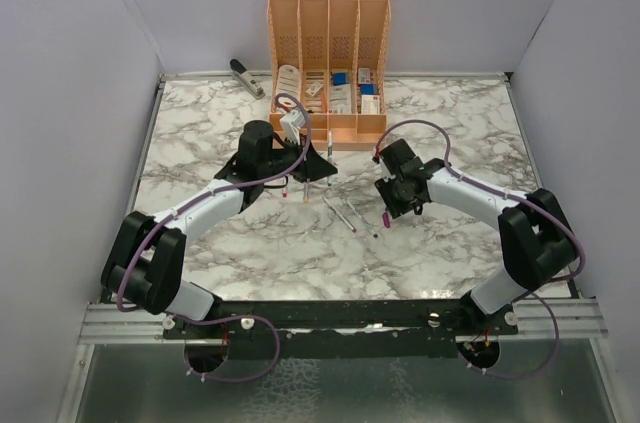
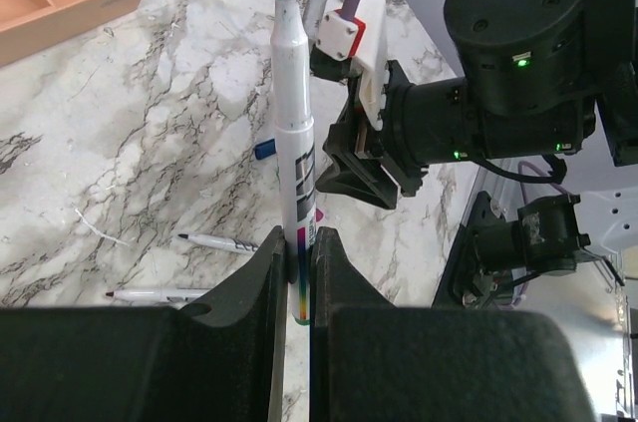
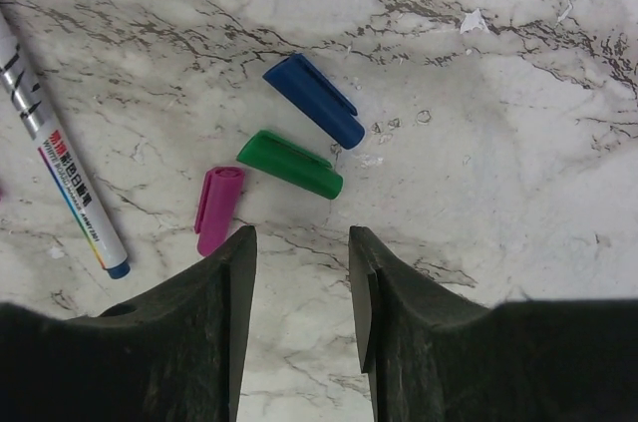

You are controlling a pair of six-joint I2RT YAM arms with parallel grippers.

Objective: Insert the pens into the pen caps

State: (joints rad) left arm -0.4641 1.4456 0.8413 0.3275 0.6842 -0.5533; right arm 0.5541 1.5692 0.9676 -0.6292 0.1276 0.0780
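Pen [image 2: 295, 93] with green tip sits clamped in the left jaws, while the right jaws gape partway, empty, above the green cap [image 3: 290, 164].

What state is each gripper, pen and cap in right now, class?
green-tipped pen: uncapped, gripped near its rear end
left gripper: jaws shut on green-tipped pen
right gripper: jaws open, empty
blue-tipped pen: uncapped, lying flat
blue cap: loose, lying flat
green cap: loose, lying flat
purple cap: loose, lying flat

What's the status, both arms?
Left gripper shut on green-tipped pen. Right gripper open, facing green cap. Blue cap, purple cap close beside it.
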